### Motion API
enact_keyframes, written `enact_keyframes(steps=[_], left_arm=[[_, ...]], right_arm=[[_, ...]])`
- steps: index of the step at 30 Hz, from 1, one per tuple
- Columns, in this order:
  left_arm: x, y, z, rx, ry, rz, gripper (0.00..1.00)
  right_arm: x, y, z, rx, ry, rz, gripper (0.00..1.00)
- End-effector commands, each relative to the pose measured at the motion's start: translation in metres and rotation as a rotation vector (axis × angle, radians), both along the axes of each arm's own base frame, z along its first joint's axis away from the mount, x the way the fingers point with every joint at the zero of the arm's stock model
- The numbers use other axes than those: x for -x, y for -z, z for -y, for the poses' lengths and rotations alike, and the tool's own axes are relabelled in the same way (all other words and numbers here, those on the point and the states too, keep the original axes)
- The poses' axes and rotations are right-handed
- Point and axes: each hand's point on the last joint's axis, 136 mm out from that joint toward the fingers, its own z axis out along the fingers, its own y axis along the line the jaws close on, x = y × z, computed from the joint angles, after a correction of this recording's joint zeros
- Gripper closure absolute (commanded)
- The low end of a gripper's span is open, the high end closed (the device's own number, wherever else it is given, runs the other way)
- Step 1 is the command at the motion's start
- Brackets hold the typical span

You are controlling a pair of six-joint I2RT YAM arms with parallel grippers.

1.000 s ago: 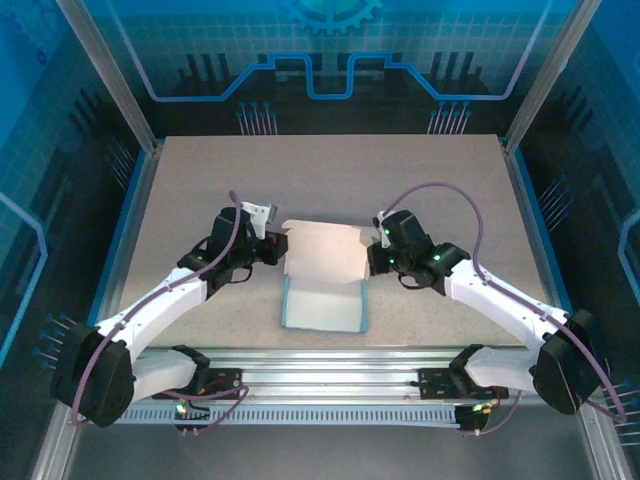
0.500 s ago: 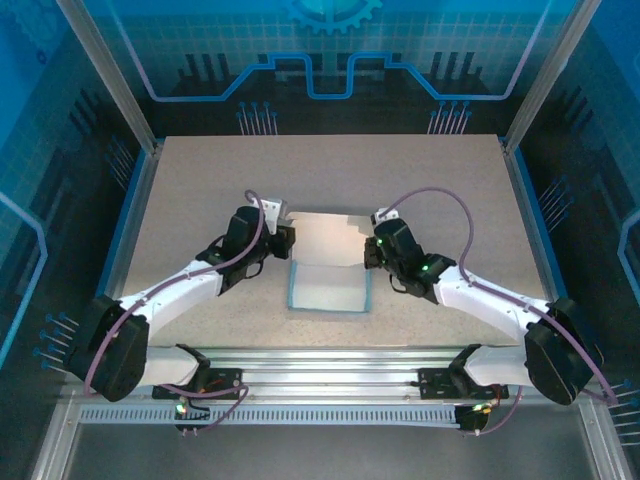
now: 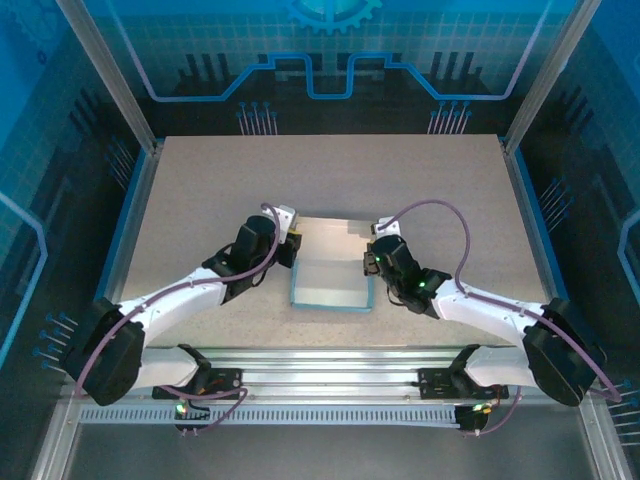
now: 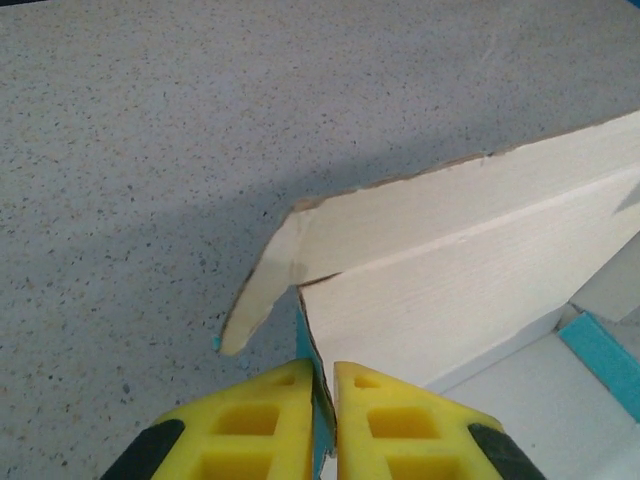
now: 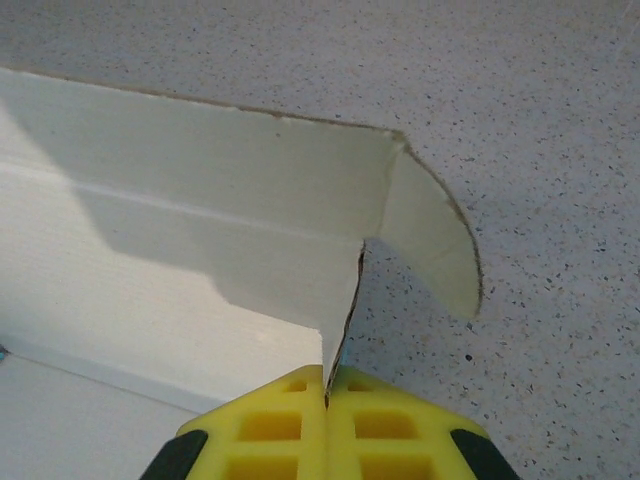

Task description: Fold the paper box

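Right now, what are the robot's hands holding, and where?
The paper box: the left gripper pinches its left side wall's edge, the right gripper its right side wall's edge.

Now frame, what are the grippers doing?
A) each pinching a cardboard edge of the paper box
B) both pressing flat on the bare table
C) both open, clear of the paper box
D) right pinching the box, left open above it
A: in each wrist view a thin upright edge of the paper box sits clamped in the left gripper and in the right gripper.
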Motion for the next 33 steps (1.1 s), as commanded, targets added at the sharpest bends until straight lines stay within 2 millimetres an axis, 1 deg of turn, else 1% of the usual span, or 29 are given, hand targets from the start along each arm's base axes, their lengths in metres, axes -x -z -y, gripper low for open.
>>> enact_keyframes(steps=[1, 2, 4, 8, 19, 22, 33], left_arm=[[0.012, -0.014, 0.017, 0.046, 0.079, 0.068, 0.86], [0.014, -0.014, 0.017, 0.055, 0.076, 0.07, 0.86], [0.02, -0.013, 0.02, 0.058, 0.076, 0.083, 0.86], [0.03, -0.005, 0.016, 0.05, 0.063, 0.085, 0.84], [0.056, 0.01, -0.001, 0.052, 0.043, 0.086, 0.82], [0.062, 0.009, -0.002, 0.066, 0.048, 0.089, 0.82], [0.083, 0.022, -0.006, 0.073, 0.074, 0.056, 0.82]], right_arm=[[0.004, -0.025, -0.022, -0.085, -0.065, 0.1, 1.0], [0.007, -0.024, -0.023, -0.081, -0.069, 0.101, 1.0], [0.01, -0.028, -0.027, -0.093, -0.076, 0.129, 1.0], [0.019, -0.028, -0.032, -0.097, -0.09, 0.153, 1.0], [0.045, -0.023, -0.03, -0.107, -0.107, 0.187, 0.99], [0.05, -0.019, -0.03, -0.108, -0.114, 0.181, 0.99], [0.066, -0.003, -0.031, -0.121, -0.117, 0.141, 0.99]])
